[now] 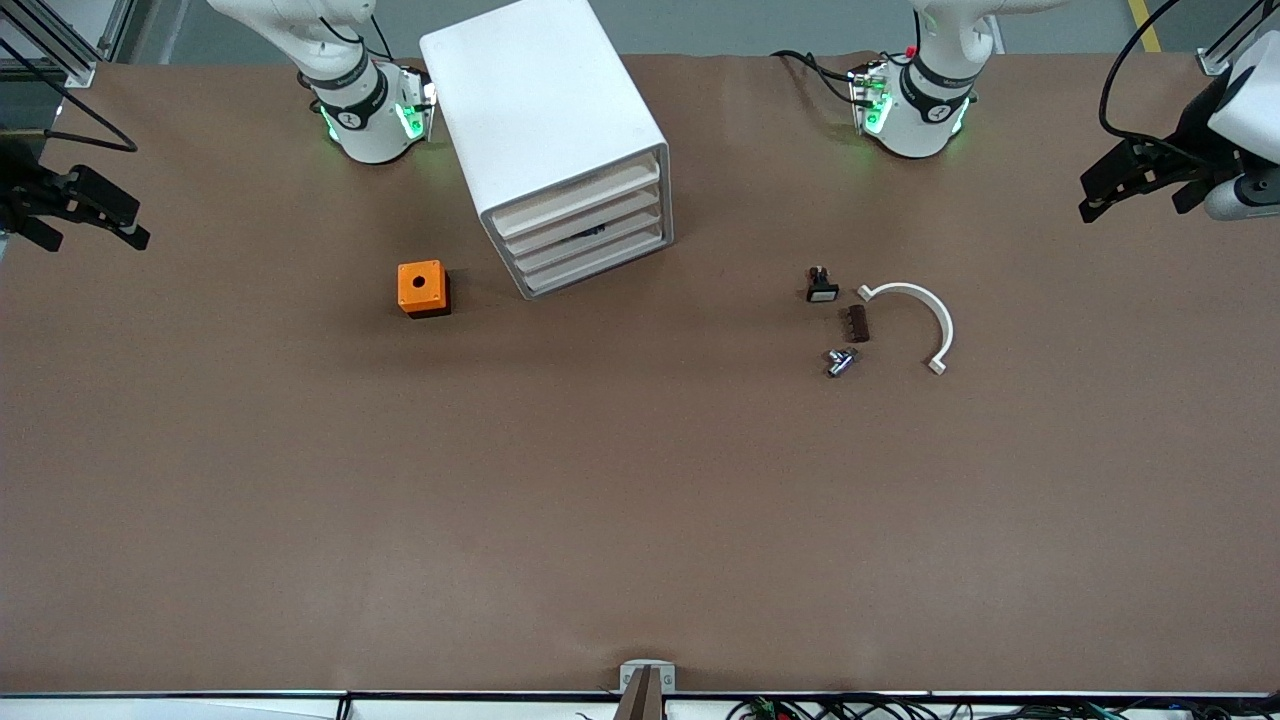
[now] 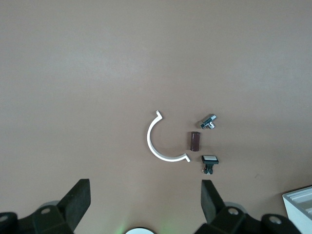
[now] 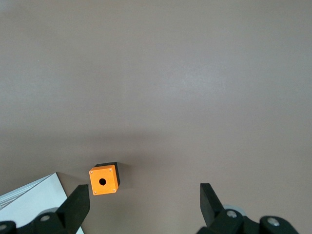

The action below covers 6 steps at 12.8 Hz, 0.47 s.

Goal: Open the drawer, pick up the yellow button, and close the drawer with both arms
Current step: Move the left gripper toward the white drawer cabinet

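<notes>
White drawers (image 1: 585, 235) were all shut in the cabinet (image 1: 545, 120); a button was seen on the table. Left gripper (image 1: 1135, 180) and right gripper (image 1: 75, 205) waited, jaws wide, empty. One handle should be pulled straight while the cabinet is braced.

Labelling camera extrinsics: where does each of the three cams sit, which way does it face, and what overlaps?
Front: high, across the table, facing both arm bases; shows the cabinet, the left gripper and the right gripper at the table's ends.
Left wrist: on the left arm, looking down past its open jaws at the white arc clip and small parts.
Right wrist: on the right arm, looking down past open jaws at the orange cube.
Shared: front sees both; each wrist view catches a cabinet corner.
</notes>
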Motion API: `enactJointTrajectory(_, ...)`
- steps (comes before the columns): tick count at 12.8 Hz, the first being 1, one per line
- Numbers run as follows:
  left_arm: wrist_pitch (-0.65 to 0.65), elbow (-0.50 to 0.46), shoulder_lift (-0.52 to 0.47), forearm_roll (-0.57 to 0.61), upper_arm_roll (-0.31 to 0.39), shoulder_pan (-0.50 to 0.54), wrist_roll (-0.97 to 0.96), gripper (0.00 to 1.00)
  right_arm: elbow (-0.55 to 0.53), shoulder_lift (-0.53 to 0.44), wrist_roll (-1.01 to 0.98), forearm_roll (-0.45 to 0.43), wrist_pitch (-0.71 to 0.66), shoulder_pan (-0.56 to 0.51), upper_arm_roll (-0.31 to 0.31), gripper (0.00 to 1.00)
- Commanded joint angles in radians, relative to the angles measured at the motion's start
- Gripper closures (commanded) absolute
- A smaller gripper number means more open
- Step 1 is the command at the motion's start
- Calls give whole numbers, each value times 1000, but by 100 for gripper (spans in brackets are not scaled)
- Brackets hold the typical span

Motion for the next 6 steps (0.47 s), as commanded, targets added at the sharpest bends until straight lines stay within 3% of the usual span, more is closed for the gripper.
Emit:
enactJointTrajectory(1,-24,27,12,-16,1,9,20,0,3,-12,1,-17,-12,-4,5,0)
enactJointTrajectory(6,-24,51,84,-7,1,6,17,0,1,-12,7,-36,-17,3,5,0)
